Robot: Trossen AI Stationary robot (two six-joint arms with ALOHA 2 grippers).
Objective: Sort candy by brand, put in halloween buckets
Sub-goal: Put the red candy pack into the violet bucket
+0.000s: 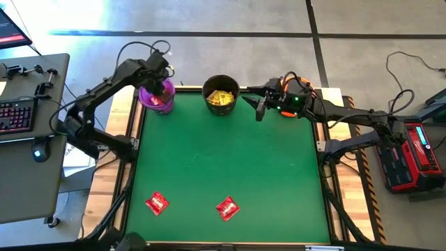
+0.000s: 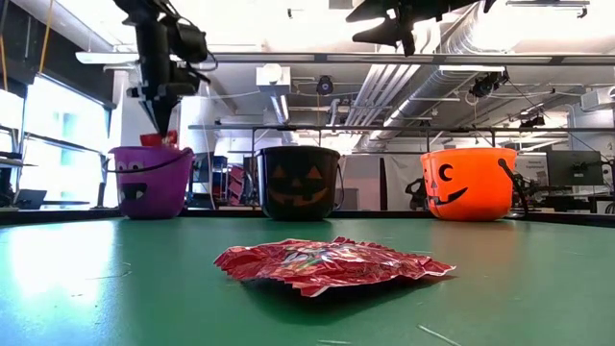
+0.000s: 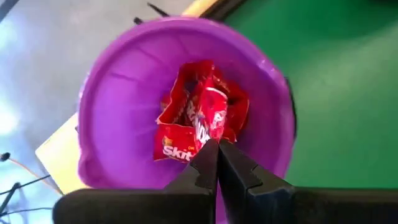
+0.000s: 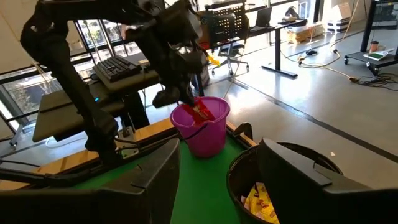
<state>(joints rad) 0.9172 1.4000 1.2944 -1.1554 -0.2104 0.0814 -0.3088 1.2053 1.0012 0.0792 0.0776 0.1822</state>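
Red packet [image 3: 198, 122] pinched in closed left gripper [image 3: 217, 149] over purple bucket [image 3: 118, 93]; right gripper [image 1: 259, 106] part open, empty, beside black bucket [image 1: 221, 95].

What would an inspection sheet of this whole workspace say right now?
Surface: green table, wooden border.
Job's things: purple bucket holds red packets; black bucket holds yellow packets; orange bucket sits partly hidden under the right arm in the high view; two red packets lie at the table's near edge.
Clutter: nothing seen.
End effectors: left end effector shut on a red packet over the purple bucket; right end effector open beside the black bucket.
Cables: loose cable on the floor, right.
Surroundings: keyboard desk left, red unit right.
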